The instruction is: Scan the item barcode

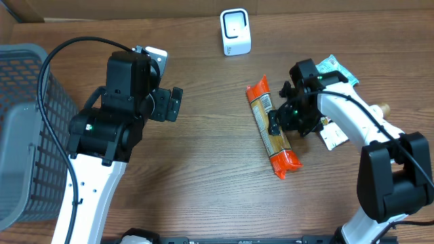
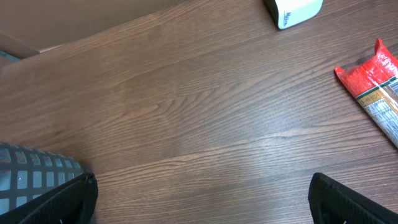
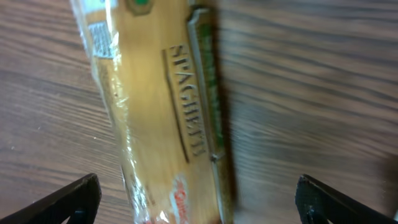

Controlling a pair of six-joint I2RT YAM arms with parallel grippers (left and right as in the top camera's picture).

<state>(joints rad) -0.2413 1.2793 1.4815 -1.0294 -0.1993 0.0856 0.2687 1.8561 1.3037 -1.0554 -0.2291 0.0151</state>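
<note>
The item, an orange-ended packet of spaghetti [image 1: 271,129], lies flat on the wooden table right of centre. My right gripper [image 1: 281,108] hovers just over its middle, open. In the right wrist view the packet [image 3: 161,124] lies between the wide-apart fingers [image 3: 68,202] and touches neither. The white barcode scanner [image 1: 235,32] stands upright at the back centre. My left gripper [image 1: 173,104] is open over bare table to the left, with nothing in it. The left wrist view shows the scanner's base [image 2: 292,11] and the packet's red end [image 2: 376,93] far off.
A grey mesh basket [image 1: 27,135] fills the left edge and shows in the left wrist view [image 2: 31,168]. A teal packet [image 1: 336,68] and a white label [image 1: 333,137] lie under and beside my right arm.
</note>
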